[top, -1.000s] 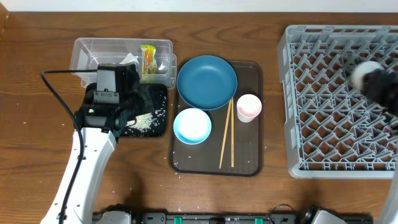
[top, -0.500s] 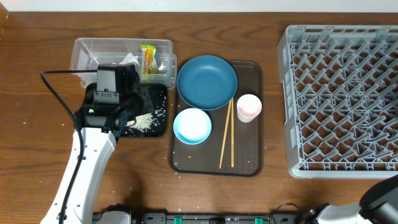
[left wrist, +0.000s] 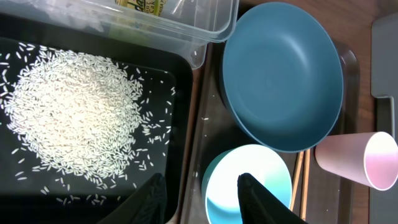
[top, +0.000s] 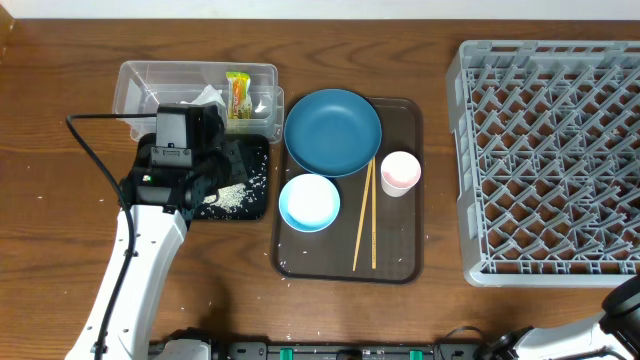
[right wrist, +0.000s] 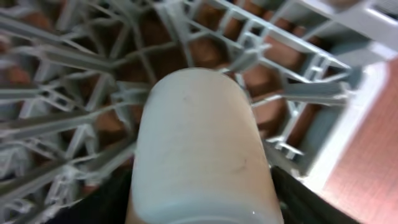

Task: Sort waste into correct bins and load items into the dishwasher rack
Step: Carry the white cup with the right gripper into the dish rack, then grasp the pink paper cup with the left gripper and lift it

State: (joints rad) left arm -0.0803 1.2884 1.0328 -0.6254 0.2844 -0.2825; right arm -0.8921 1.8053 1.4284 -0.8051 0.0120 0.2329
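My left gripper (left wrist: pixel 202 193) is open and empty, its fingers straddling the black tray's (left wrist: pixel 168 87) right edge and the light blue bowl (left wrist: pixel 249 171). Rice (left wrist: pixel 68 118) lies piled in the black tray. The clear tub (top: pixel 135 85) holds the snack wrapper (top: pixel 238 95) and the tissue (top: pixel 208 95). The dark blue plate (top: pixel 332 131), the bowl (top: pixel 309 202), one white cup (top: pixel 400 172) and the chopsticks (top: pixel 365 220) sit on the brown tray (top: pixel 395 260). My right gripper (right wrist: pixel 202 205) is opening around the other white cup (right wrist: pixel 199 143), held above the grey rack (right wrist: pixel 62 74) near its edge.
The rack (top: pixel 550 160) fills the right side of the table. Only a bit of my right arm (top: pixel 625 300) shows at the overhead view's lower right corner. Stray rice grains lie on the brown tray near the bowl.
My right arm with the cup has swung from over the rack's upper right part down to the lower right edge of the overhead view. The left arm has not moved.
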